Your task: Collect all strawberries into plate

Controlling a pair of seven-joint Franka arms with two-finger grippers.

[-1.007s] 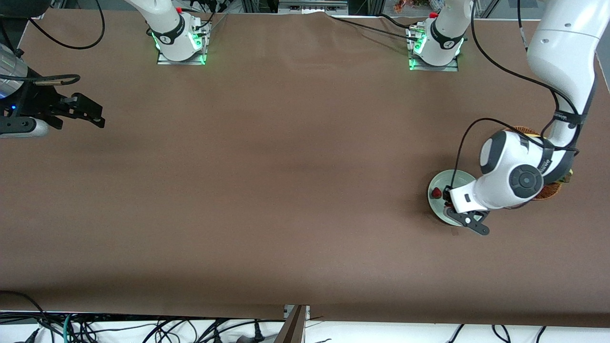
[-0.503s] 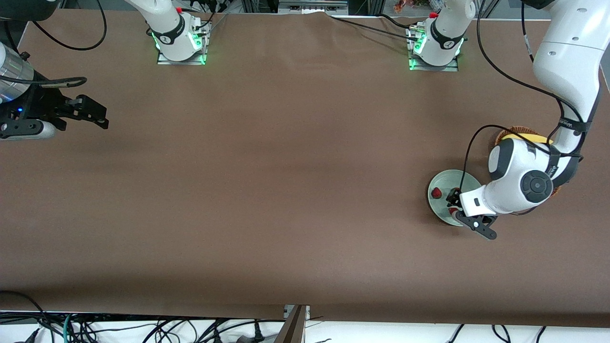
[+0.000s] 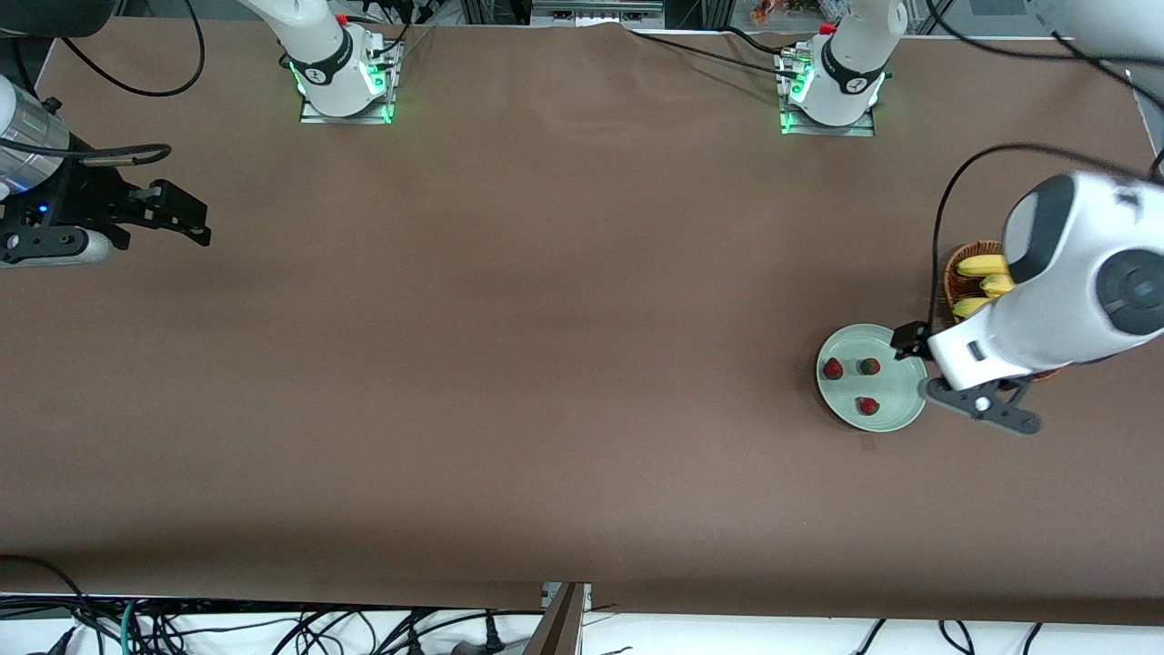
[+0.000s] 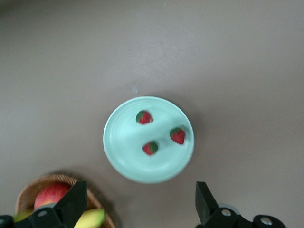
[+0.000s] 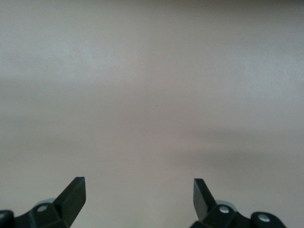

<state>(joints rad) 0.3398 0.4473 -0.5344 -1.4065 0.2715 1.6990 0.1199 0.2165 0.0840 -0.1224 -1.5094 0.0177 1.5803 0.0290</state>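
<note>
Three small red strawberries (image 3: 832,368) (image 3: 870,366) (image 3: 868,406) lie in the pale mint-green plate (image 3: 846,398) toward the left arm's end of the table. The left wrist view shows them (image 4: 144,117) (image 4: 150,148) (image 4: 178,136) in the plate (image 4: 124,142) too. My left gripper (image 3: 920,366) is open and empty, raised over the table between the plate and the basket; it also shows in the left wrist view (image 4: 141,204). My right gripper (image 3: 195,222) is open and empty over bare table at the right arm's end, waiting, and it shows in the right wrist view (image 5: 139,190).
A brown wicker basket (image 3: 953,273) with yellow bananas (image 3: 982,266) stands beside the plate, toward the left arm's end; my left arm covers part of it. The left wrist view shows the basket (image 4: 28,194) holding a red apple (image 4: 50,194) and a banana (image 4: 91,218).
My left gripper has let go of a strawberry in the plate, risen and drawn back toward the basket. Three strawberries now show in the plate. The right gripper has barely shifted.
</note>
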